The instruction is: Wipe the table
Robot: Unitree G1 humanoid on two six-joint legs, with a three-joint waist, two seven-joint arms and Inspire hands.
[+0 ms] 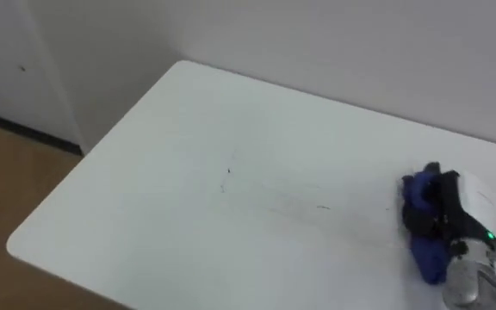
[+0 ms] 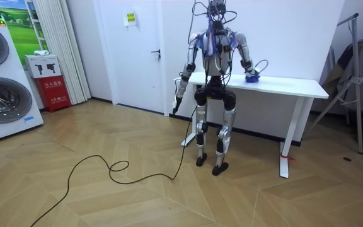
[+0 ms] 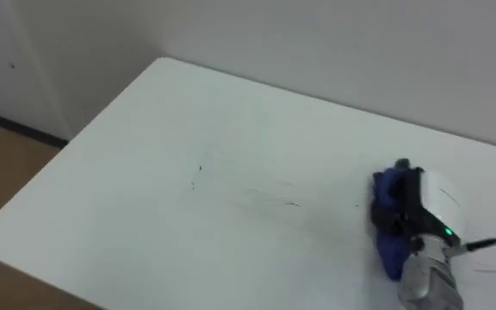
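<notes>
Right hand (image 1: 465, 200): lower right of frame, fingers curled into blue cloth (image 1: 427, 256) | cloth: bunched under and ahead of hand, on white table (image 1: 188, 198) | faint dark marks (image 1: 228, 174): frame centre, apart from cloth | left hand (image 2: 177, 96): hangs beside table end, state indeterminable.

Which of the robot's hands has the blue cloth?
The right hand: its fingers grip the cloth on the table. The left hand hangs low by the table's end.

Nothing legible to call here: the yellow sign (image 2: 130, 17) on the door (image 2: 138, 63) and the pale label (image 2: 43, 65) above the red box (image 2: 56, 93) are too small to read.
</notes>
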